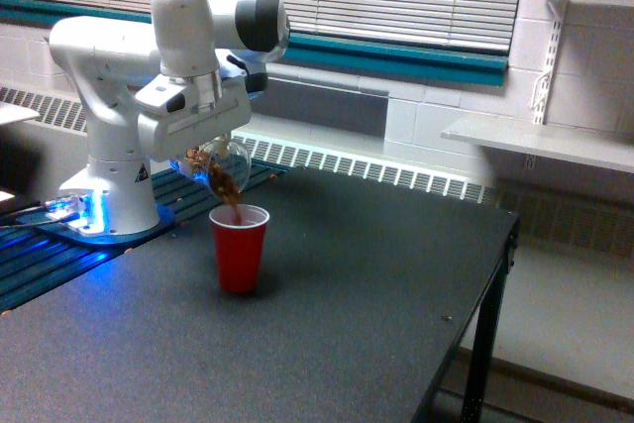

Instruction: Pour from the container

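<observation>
The container (220, 167), a small clear cup with brown bits inside, hangs tilted steeply with its mouth down over a red cup (239, 247). My gripper (203, 154) is shut on the container just below the white wrist. Brown bits stream from the container's mouth into the red cup, which stands upright on the dark table (327, 314). The fingers themselves are mostly hidden by the hand and the container.
The arm's white base (109, 195) stands at the exterior view's left on a slatted blue-lit platform (40, 255). The table's edge runs along the exterior view's right, with a floor drop beyond. A radiator grille and blinds line the back wall.
</observation>
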`<state>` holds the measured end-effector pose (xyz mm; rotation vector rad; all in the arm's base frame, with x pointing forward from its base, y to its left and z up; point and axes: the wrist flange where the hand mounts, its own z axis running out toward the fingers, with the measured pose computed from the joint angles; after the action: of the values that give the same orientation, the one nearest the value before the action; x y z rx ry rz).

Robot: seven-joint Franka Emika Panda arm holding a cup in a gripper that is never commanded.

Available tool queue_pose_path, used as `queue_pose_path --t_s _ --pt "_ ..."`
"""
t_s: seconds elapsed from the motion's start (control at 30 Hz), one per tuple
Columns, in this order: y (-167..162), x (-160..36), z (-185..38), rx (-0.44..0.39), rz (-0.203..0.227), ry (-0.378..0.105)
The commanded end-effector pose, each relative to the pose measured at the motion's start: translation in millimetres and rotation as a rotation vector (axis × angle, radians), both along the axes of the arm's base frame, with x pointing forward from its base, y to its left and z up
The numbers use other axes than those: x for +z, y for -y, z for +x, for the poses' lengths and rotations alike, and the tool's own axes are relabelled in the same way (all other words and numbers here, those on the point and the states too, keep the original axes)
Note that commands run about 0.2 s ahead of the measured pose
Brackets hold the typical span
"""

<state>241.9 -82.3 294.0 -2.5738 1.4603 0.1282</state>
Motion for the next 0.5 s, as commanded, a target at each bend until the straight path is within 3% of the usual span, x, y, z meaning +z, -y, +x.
queue_pose_path --t_s 0.03,0.5 --pt "-10.0 4.5 -5.9 0.022 -0.021 0.015" --pt "-16.0 -2.6 -0.2 0.029 -0.029 0.013"
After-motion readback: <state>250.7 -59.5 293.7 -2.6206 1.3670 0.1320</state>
